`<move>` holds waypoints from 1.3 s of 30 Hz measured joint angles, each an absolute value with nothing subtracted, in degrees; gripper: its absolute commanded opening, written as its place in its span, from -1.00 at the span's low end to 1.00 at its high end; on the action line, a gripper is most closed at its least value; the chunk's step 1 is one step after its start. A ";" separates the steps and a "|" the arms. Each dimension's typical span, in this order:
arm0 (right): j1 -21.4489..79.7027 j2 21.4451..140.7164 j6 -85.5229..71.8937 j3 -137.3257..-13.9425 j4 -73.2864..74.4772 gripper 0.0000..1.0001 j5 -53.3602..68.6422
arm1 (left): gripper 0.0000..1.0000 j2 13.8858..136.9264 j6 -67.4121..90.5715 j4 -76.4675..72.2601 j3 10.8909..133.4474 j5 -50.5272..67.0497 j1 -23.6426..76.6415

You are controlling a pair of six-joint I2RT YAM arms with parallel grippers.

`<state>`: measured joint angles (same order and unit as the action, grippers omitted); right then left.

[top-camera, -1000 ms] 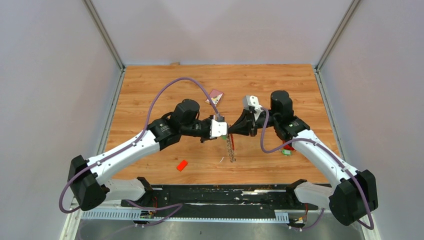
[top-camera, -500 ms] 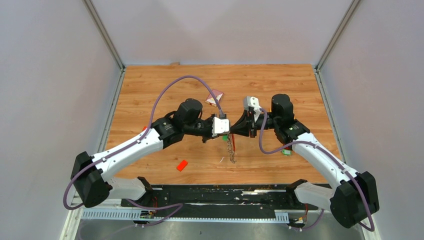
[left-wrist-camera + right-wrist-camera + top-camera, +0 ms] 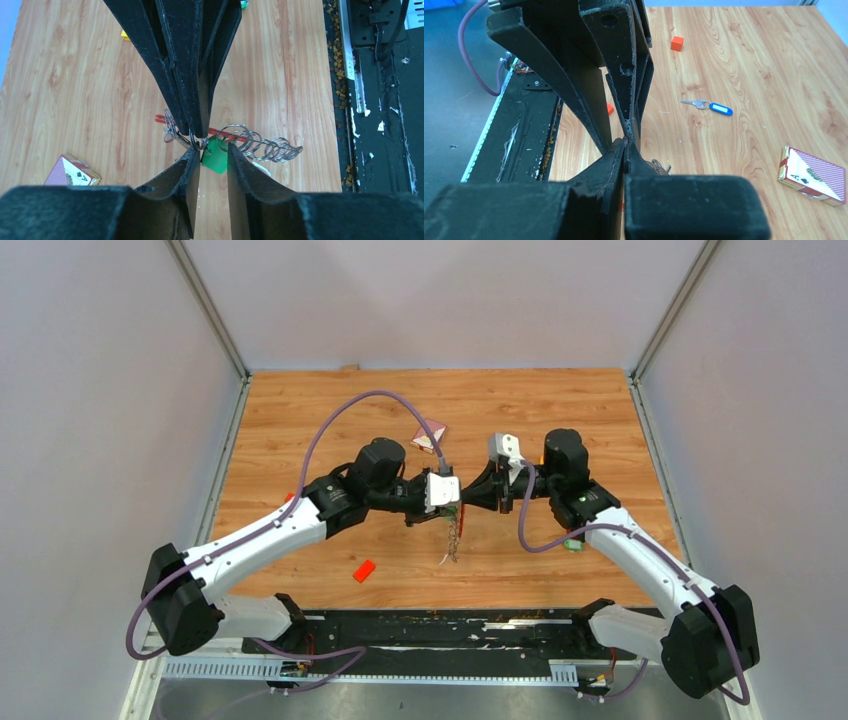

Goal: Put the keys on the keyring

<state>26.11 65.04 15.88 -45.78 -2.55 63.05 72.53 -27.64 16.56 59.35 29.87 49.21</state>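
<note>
**Two grippers meet over the keyring at mid-table**

The keyring (image 3: 454,536) hangs at the centre of the wooden table (image 3: 330,410), where the two arms meet tip to tip. Its chain of wire loops runs lengthwise from the fingertips toward the near edge. From overhead it cannot be told whether the lower end touches the wood. In the left wrist view the loops trail off to the right toward the black rail (image 3: 430,630), and the red strap (image 3: 162,119) sticks out the opposite way, behind the right arm's fingers.

The right gripper (image 3: 625,147) is pressed together on a thin wire ring at the head of the bunch. The left gripper (image 3: 212,152) faces it with its fingers parted. A green tag (image 3: 216,157) sits in the gap between them, just below the pinched ring. Whether either pad touches the tag cannot be told.

A blue-tagged key (image 3: 718,107) lies flat on bare wood well apart from the bunch, blade and tag in one line. An orange cube (image 3: 677,43) stands farther off. A small orange-red block (image 3: 364,571) lies between the left arm and the rail, and a box of playing cards (image 3: 430,434) rests just beyond the left wrist.

Pale walls close the table on the left, right and far sides. Open wood stretches behind both arms toward the far wall, while the strip between the hanging loops and the rail is narrow.
</note>
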 measured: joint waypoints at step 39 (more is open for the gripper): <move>26.13 64.62 22.44 -46.19 0.62 -1.00 64.05 | -0.49 72.49 -29.74 17.76 60.75 29.34 49.89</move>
